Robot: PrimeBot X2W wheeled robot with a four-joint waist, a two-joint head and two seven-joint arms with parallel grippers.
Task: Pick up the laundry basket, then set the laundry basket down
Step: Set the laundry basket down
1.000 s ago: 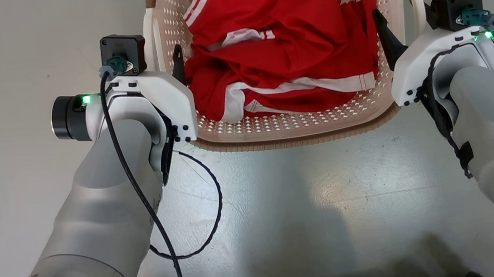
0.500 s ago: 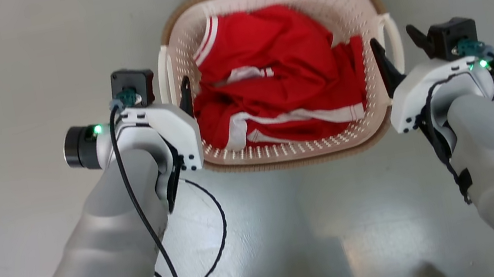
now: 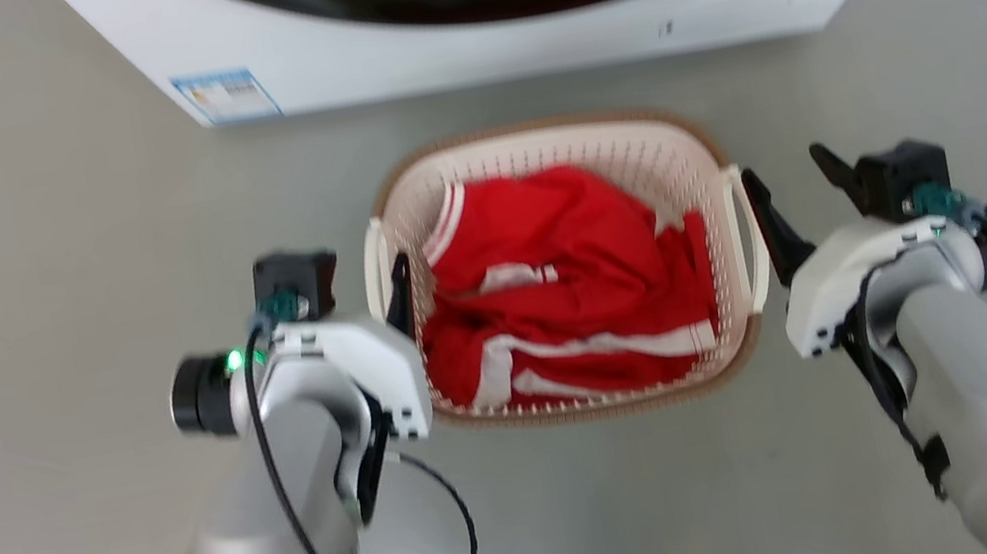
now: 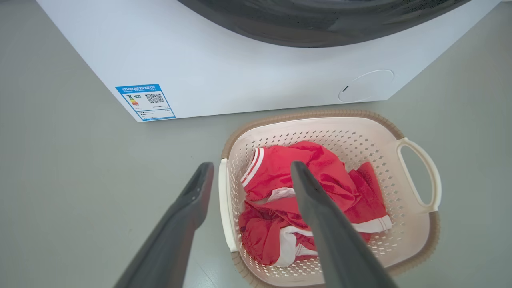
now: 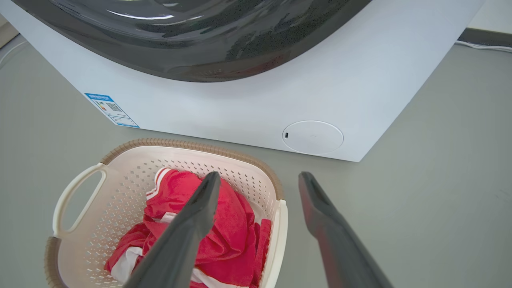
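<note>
The laundry basket (image 3: 538,125) sits on the floor (image 3: 1,303), just before the washing machine (image 3: 513,40). Our left tool (image 4: 252,168) and right tool (image 3: 788,172) gape wide, holding nothing, each close by a side handle (image 5: 281,232). We should move both straight and together, lest inner fingers (image 4: 318,208) snag the red garment (image 3: 560,306).
</note>
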